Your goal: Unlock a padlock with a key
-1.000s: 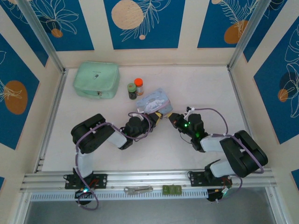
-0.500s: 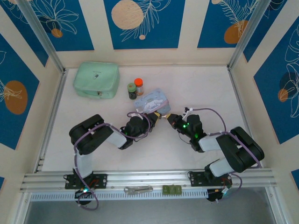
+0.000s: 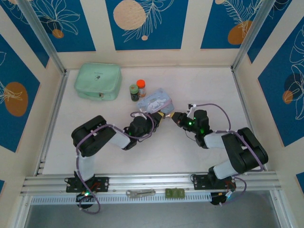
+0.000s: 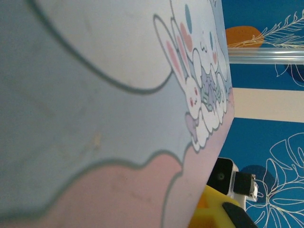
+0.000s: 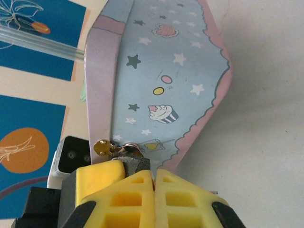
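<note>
Now, right hand (image 5: 153,174) pinched, tin (image 5: 166,71) just ahead

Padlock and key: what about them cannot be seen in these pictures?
- Right wrist view: the yellow right claw covers part of the small dark padlock; keyhole hidden, key not distinguishable.
- Left wrist view: the light-blue cartoon tin, very close, blocks what is behind.
- Top view: lock too small.

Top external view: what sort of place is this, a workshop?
Probably a robot test booth: two black-and-grey robot arms bolted to a silver aluminium rail, a white table walled by blue leaf-patterned panels, and props like a mint-green zip pouch.
</note>
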Controlling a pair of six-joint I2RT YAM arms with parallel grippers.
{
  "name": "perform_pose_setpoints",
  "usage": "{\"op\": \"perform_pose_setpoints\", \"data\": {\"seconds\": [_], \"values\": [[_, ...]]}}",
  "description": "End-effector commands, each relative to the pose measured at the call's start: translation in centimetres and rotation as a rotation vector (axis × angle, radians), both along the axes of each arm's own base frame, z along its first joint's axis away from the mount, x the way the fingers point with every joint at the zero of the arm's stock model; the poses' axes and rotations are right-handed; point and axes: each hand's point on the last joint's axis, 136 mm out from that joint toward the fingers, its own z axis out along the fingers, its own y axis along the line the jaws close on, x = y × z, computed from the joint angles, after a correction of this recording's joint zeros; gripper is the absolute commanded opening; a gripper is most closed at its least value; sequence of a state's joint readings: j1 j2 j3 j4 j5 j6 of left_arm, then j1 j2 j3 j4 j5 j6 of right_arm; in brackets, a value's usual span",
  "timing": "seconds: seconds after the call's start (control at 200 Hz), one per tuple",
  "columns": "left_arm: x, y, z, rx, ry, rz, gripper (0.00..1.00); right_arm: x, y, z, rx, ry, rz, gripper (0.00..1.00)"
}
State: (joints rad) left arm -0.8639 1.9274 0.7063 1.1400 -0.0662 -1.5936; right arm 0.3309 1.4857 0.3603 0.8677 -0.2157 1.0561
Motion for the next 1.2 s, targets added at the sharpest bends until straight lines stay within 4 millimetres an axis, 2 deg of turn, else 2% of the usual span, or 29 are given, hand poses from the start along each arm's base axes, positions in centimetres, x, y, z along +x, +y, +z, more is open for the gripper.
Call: {"op": "perform_pose_setpoints", "data": {"seconds": [0.0,0.14,0.525,0.725,0.97,1.196], "values": [[-2.7,-4.5,6.9,-0.201,-0.139,-0.221,0.00,-3.2,4.1,0.6,0.060,0.015,0.291,0.00],[-2.7,-4.7,7.1,-0.236,-0.146,-0.236,0.00,-3.2,4.3,0.0,0.075,0.037,0.303,0.00],[-2.5,-3.4,4.7,-0.168,-0.111,-0.226,0.00,-4.0,3.6,-0.3,0.041,0.045,0.305,0.00],[-2.1,-3.2,4.8,-0.160,-0.105,-0.198,0.00,-4.4,3.9,-0.4,0.062,0.059,0.304,0.00],[-0.7,-2.1,4.8,-0.107,-0.106,-0.095,0.00,-5.8,3.5,-1.6,0.013,0.111,0.137,0.00],[-0.2,-1.9,4.9,-0.097,-0.100,-0.053,0.00,-5.7,1.6,-1.7,-0.051,0.106,0.014,0.00]]}}
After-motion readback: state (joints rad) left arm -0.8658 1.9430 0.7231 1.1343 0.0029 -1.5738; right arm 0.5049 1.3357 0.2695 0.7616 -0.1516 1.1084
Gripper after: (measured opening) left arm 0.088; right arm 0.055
